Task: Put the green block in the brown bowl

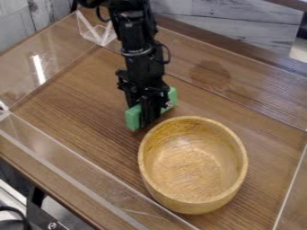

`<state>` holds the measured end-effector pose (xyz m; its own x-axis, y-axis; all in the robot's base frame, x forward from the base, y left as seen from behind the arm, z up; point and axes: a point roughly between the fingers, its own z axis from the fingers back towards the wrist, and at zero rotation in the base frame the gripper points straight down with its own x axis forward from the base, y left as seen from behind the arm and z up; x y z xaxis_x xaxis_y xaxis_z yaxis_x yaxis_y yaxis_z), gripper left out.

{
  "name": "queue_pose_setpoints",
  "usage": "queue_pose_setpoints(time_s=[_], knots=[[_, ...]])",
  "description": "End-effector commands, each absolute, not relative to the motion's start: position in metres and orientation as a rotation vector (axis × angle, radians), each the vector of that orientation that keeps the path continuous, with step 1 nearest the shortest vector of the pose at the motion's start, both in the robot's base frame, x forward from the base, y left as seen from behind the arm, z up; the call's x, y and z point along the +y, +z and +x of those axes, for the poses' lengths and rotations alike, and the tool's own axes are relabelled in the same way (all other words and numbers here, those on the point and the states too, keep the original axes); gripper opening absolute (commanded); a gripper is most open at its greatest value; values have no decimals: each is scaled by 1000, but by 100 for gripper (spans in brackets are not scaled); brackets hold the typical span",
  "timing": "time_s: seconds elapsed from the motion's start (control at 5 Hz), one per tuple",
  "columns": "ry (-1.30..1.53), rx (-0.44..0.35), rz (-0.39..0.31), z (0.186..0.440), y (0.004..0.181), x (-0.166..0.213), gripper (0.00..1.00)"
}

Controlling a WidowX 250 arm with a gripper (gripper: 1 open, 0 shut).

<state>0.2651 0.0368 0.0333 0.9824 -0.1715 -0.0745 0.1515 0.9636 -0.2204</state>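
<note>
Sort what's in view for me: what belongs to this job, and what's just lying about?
Part of the job:
- green block
- brown bowl
- gripper

Just lying about:
- black cables at the near left corner

From my station, my robot arm (133, 34) looks matte black and slim, with angular, segmented housings; finer markings are too small to read.

Extended downward from the far side of the brown bowl (193, 165); positioned just beyond the rim, toward the far-left; black links near vertical, gripper (146, 115) lowest, fingertips directed down; jaw opening indeterminate, tips partly hidden and too small to resolve
</note>
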Motion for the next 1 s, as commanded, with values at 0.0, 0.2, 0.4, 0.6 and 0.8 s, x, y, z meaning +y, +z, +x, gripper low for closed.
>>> queue_pose_setpoints(time_s=[0.0, 0.2, 0.4, 0.6, 0.8], knots=[[-146, 64, -204, 271, 67, 35, 0], [-126, 93, -213, 265, 88, 28, 0], [-111, 85, -207, 263, 130, 13, 0], [-108, 53, -195, 257, 180, -20, 0], [-216, 55, -188, 223, 185, -67, 0]])
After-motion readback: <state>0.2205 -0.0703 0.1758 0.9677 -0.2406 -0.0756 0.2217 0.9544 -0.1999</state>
